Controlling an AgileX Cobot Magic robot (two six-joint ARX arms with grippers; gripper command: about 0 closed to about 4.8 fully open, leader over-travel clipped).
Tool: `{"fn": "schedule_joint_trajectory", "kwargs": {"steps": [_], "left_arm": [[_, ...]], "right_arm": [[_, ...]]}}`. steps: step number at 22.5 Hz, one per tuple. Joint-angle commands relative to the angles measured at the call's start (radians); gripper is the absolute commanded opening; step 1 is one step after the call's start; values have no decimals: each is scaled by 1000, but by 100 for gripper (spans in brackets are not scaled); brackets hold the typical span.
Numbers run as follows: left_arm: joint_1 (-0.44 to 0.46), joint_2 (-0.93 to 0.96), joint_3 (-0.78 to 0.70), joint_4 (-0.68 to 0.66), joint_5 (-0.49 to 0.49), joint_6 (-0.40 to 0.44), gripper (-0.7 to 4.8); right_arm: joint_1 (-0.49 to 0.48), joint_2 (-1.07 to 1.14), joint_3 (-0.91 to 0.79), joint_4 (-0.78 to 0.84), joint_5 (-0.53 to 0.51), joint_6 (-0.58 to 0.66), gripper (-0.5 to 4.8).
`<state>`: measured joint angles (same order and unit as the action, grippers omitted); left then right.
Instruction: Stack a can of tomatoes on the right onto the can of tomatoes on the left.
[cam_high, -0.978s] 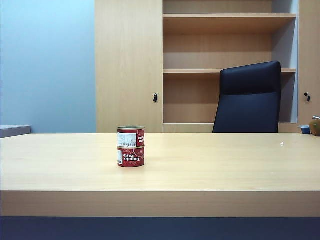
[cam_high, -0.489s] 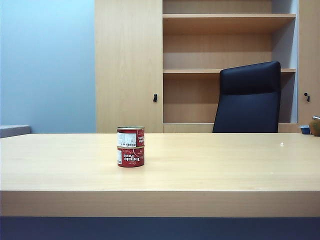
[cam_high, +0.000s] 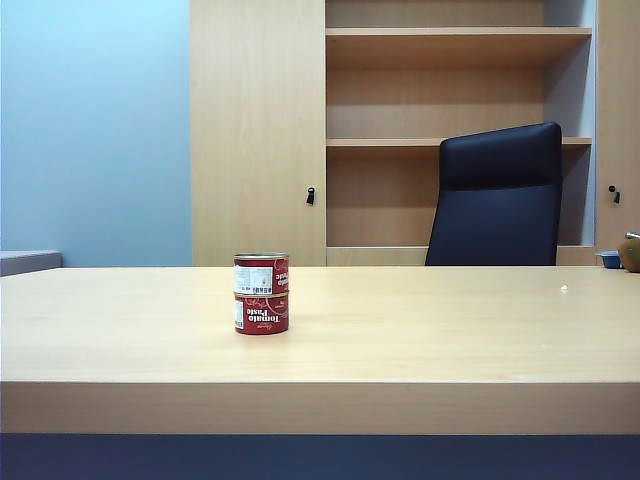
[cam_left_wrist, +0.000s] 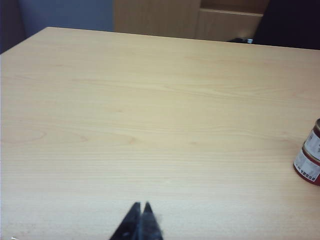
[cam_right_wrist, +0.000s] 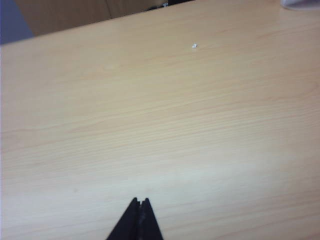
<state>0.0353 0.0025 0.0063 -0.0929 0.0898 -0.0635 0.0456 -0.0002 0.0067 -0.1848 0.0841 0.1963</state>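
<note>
Neither can shifted across the last second: top can (cam_high: 262, 273) sat square on bottom can (cam_high: 262, 313), left gripper (cam_left_wrist: 141, 206) and right gripper (cam_right_wrist: 139, 202) closed, empty, clear of the table (cam_high: 450, 340) — stack looked done.

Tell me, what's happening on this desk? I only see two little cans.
Nothing is being handled right now. The two tomato paste cans are already stacked: the upper can sits squarely on the lower can, left of the middle of the wooden desk. The two robot arms are out of the desk camera's sight. Their own cameras show the left claw and the right claw both shut and empty, hanging over bare wood away from the stack. The stacking job looks done.
</note>
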Motion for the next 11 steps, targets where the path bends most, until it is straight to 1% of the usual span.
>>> {"fn": "schedule_joint_trajectory", "kwargs": {"steps": [1,2,4,7,11], "left_arm": [[0,1,3,9,1,3,-1],[0,1,3,10,0,3,-1],[0,1,3,10,1,3,-1],[0,1,3,10,1,3,-1],[0,1,3,10,1,3,-1]], "right_arm": [[-47,-3,-6,0,-63,-114,-5],[-45,-3,-6,0,-64,-190,-5],[-54,-3,-6,-1,-79,-225,-5],[-74,-3,-6,0,-87,-223,-5],[-76,-3,-6,2,-86,-223,-5]]}}
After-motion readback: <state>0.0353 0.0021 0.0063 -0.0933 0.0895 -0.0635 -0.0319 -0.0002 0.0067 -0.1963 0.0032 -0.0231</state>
